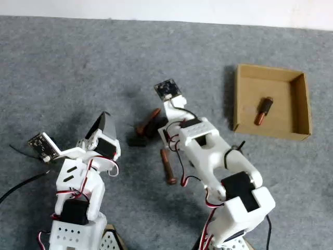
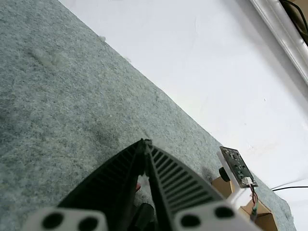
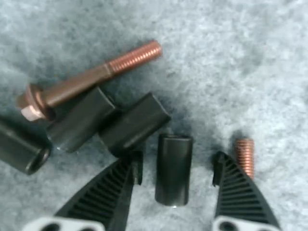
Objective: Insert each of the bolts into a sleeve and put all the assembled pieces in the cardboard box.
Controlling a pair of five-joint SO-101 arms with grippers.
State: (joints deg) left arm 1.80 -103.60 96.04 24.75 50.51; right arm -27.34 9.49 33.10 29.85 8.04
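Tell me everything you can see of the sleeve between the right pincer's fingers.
The sleeve is a short, smooth black tube, plastic or dark metal by its look, lying on its side on the grey felt. The right pincer straddles it, open, with a gap on each side, so nothing grips it. One end lies close to another black sleeve; whether they touch is unclear.

Underneath: grey felt mat (image 1: 67,67); beyond far edge, plain white surface (image 1: 208,9).

You see one sleeved bolt (image 1: 263,110) lying slantwise inside the open cardboard box (image 1: 270,133), a bare copper bolt (image 1: 167,165) lying well apart, and another bolt (image 3: 86,82) resting against clustered black sleeves (image 3: 132,122).
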